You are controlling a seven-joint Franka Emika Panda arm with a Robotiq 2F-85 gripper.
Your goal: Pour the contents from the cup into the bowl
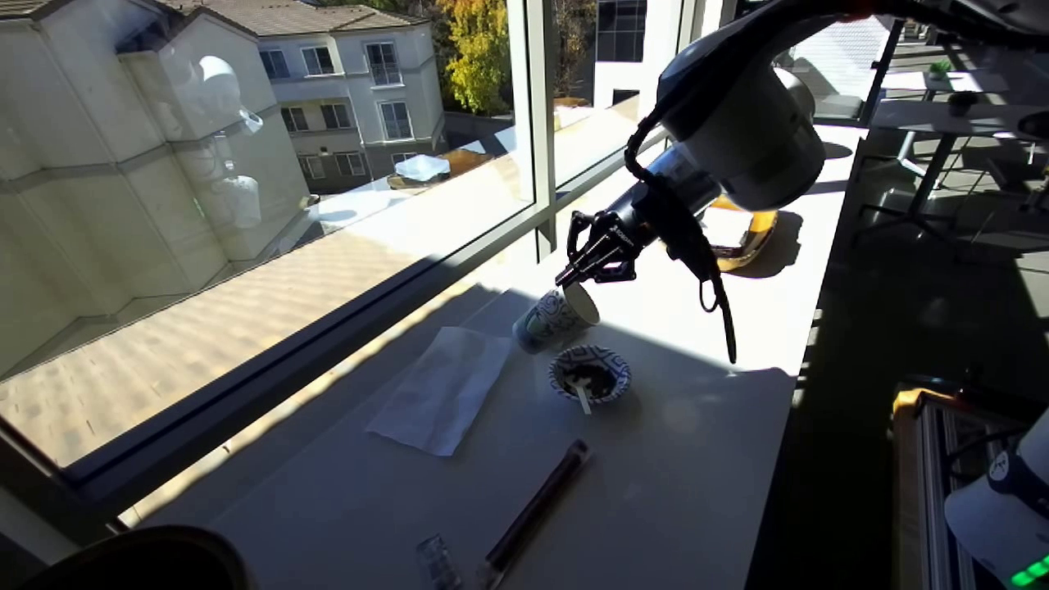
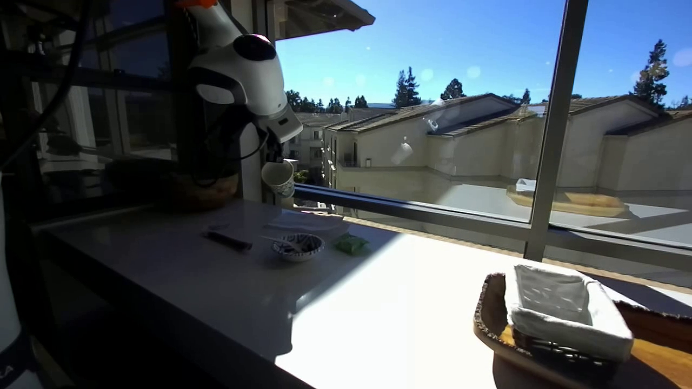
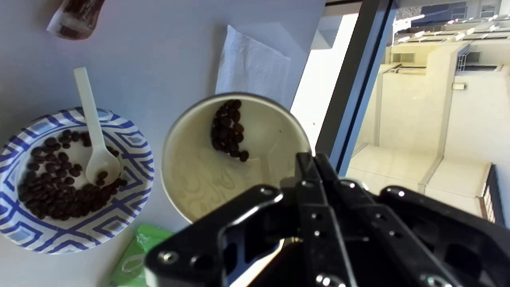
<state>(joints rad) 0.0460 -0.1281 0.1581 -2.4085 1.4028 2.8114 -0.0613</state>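
Observation:
My gripper (image 1: 564, 281) is shut on the rim of the cup (image 1: 547, 321), with the cup wall between its fingertips (image 3: 312, 156). The cup is pale with a printed pattern. It is tilted and held above the table, as an exterior view (image 2: 281, 183) shows. In the wrist view its mouth faces the camera, and several dark beans (image 3: 227, 129) lie inside at the bottom. The bowl (image 1: 610, 357), with a blue-and-white patterned rim, stands on the table beside and below the cup. In the wrist view the bowl (image 3: 139, 161) holds dark beans and a white spoon (image 3: 92, 115).
A white napkin (image 1: 447, 389) lies by the window side. A dark tube (image 1: 537, 508) lies near the bowl. A green packet (image 2: 351, 244) lies beside the bowl, also in the wrist view (image 3: 137, 255). A cloth-lined basket (image 2: 573, 319) stands in a wooden tray (image 2: 489, 319). The window frame (image 1: 328, 352) runs alongside.

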